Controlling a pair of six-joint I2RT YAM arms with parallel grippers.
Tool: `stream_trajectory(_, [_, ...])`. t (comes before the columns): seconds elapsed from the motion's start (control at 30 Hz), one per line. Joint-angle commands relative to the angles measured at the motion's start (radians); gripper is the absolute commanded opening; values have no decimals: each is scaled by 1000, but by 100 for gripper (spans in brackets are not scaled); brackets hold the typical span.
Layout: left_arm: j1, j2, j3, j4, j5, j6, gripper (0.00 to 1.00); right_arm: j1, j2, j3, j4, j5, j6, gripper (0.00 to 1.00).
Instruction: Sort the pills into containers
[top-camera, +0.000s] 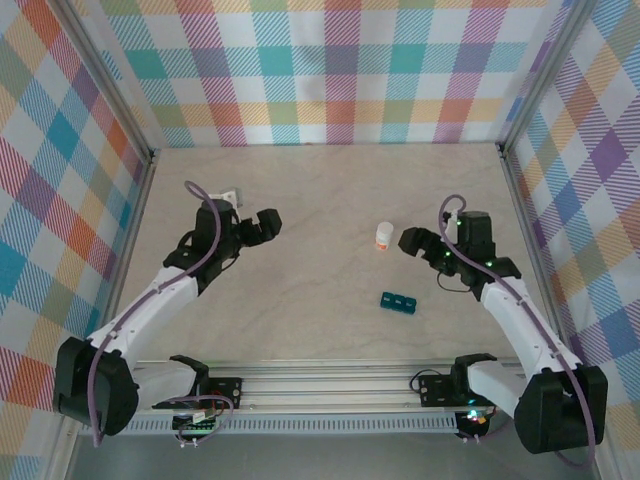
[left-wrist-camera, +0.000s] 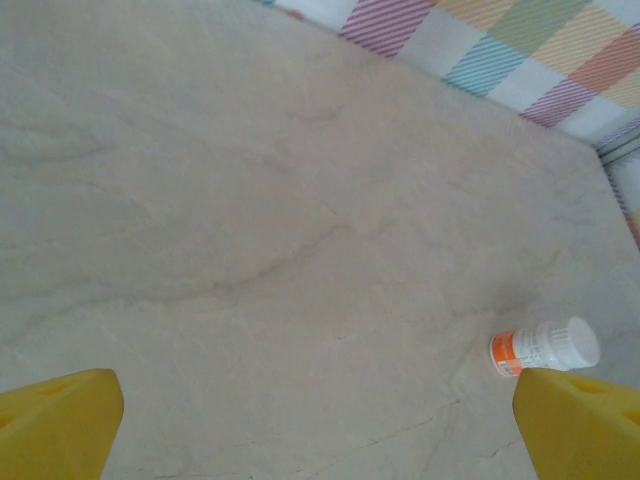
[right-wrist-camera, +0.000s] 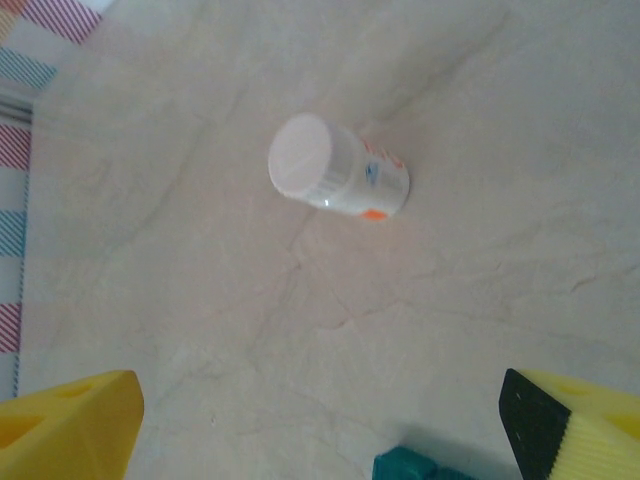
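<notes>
The containers are a small teal pill box (top-camera: 399, 301) with three compartments in a row, lying on the table in front of my right arm. Its corner (right-wrist-camera: 410, 467) shows at the bottom of the right wrist view. A white bottle with an orange label (top-camera: 384, 236) stands just left of my right gripper (top-camera: 411, 241). In the right wrist view the bottle (right-wrist-camera: 335, 170) is ahead of the open right gripper (right-wrist-camera: 320, 430). My left gripper (top-camera: 264, 223) hovers open over bare table, and the bottle (left-wrist-camera: 545, 347) appears by its right finger (left-wrist-camera: 580, 420). The pills are hidden.
A pale marbled table (top-camera: 320, 190) is enclosed by plaid walls (top-camera: 330, 70) at the back and both sides. A small white piece (top-camera: 232, 196) is mounted on my left wrist. A metal rail (top-camera: 330, 385) with the arm bases runs along the near edge.
</notes>
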Motion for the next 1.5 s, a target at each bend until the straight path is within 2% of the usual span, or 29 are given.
stream_trajectory(0.0, [-7, 35, -2, 12, -17, -31, 100, 38, 18, -18, -43, 71, 37, 92])
stream_trajectory(0.43, [-7, 137, 31, 43, 7, -32, 100, 145, 143, 48, -113, 181, 31, 91])
stream_trajectory(0.73, [-11, 194, 65, 81, 16, -61, 100, 164, 142, 97, -230, 246, 22, 90])
stream_trajectory(1.07, [-14, 216, 72, 72, 32, -50, 100, 194, 81, -13, -248, 195, 92, 90])
stream_trajectory(1.47, [-17, 232, 85, 65, 62, -37, 100, 221, 42, -155, -198, 190, 190, 90])
